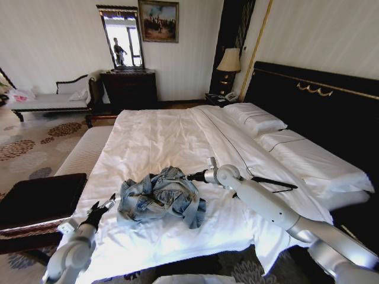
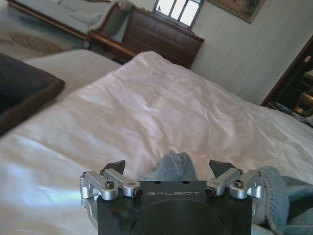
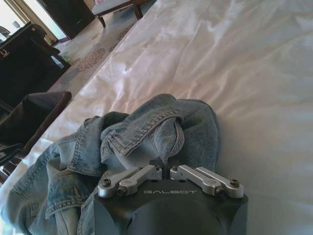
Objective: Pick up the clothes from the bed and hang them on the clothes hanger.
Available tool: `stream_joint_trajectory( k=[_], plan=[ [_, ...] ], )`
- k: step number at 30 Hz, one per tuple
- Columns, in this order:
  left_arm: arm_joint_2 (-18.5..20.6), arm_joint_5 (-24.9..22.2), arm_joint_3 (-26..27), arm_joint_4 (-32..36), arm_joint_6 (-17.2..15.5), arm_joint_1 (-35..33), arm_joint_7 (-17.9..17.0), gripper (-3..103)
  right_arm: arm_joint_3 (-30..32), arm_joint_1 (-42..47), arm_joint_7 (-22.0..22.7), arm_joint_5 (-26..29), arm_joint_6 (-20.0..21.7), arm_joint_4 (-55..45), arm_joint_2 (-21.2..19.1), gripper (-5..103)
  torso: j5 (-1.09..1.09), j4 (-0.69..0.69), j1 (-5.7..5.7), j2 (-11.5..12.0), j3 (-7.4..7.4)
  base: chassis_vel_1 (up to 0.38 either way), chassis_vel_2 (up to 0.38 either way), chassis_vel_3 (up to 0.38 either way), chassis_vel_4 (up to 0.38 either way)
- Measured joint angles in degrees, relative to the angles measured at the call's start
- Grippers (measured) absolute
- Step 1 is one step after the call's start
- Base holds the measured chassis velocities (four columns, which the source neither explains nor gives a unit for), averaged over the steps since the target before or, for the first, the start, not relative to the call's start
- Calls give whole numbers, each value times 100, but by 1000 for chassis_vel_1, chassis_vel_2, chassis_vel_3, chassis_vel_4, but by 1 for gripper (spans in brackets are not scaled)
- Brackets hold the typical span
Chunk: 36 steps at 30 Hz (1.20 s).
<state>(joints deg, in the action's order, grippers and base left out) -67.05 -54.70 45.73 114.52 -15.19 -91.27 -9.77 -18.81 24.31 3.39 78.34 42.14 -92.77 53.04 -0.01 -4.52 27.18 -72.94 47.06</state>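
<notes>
Nearest the head camera, the left pincer (image 1: 105, 203) hovers over the bed's (image 1: 160, 142) near edge, its dark fingers spread wide and holding nothing; the left wrist view shows both fingertips (image 2: 116, 166) well apart with white sheet and a fold of denim between and beyond them. Just beside it, toward the robot's right, lies the jacket (image 1: 161, 198), a crumpled heap of faded blue denim on the white sheet near the foot of the bed. At the jacket's far right side the right pincer (image 1: 188, 176) is closed to a narrow gap on a raised fold of denim; the right wrist view shows its silver linkages drawn together and the cloth pinched at the tips (image 3: 165, 169), with the collar and seams (image 3: 142, 127) bunched up just ahead. Behind the right arm, a slim black hanger (image 1: 273, 184) lies flat on the sheet, apart from the jacket. Farther up the bed are white pillows (image 1: 254, 118) against a black headboard (image 1: 320, 100) with gold trim. A dark padded bench (image 1: 38, 198) stands off the bed's left side, over patterned carpet. At the far wall stand a dark dresser (image 1: 130, 89) with a mirror, a chaise (image 1: 53, 97) and a bedside lamp (image 1: 229, 62).
</notes>
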Motion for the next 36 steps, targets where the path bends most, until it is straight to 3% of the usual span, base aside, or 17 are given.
stream_joint_trajectory(
  k=[5,11,16,18,28,32,36],
  plan=[
    [135,-45,-206,-132,-93,161,46,98,41,23,36,21,0,-61,-18,2,0,1,0,0,0,0,0,0,0],
    [519,108,-564,-400,-160,187,448,93,78,47,48,28,0,-100,-20,2,0,1,0,0,0,0,0,0,0],
    [981,351,-848,-593,-71,272,758,83,100,34,58,57,0,-150,11,2,1,2,0,0,0,0,0,0,0],
    [1209,380,-980,-689,-38,381,842,86,133,34,61,69,0,-196,5,2,0,1,0,0,0,0,0,0,0],
    [1339,319,-1318,-997,-104,812,757,87,295,130,74,90,0,-281,-67,2,0,1,0,0,0,0,0,0,0],
    [1280,344,-1495,-1023,-126,968,713,68,340,163,86,95,-1,-311,-75,2,0,1,-1,0,-1,0,0,0,0],
    [1289,342,-1533,-1021,-130,1003,712,62,352,170,92,95,-1,-322,-76,2,0,1,0,0,-1,0,0,0,0]
  ],
)
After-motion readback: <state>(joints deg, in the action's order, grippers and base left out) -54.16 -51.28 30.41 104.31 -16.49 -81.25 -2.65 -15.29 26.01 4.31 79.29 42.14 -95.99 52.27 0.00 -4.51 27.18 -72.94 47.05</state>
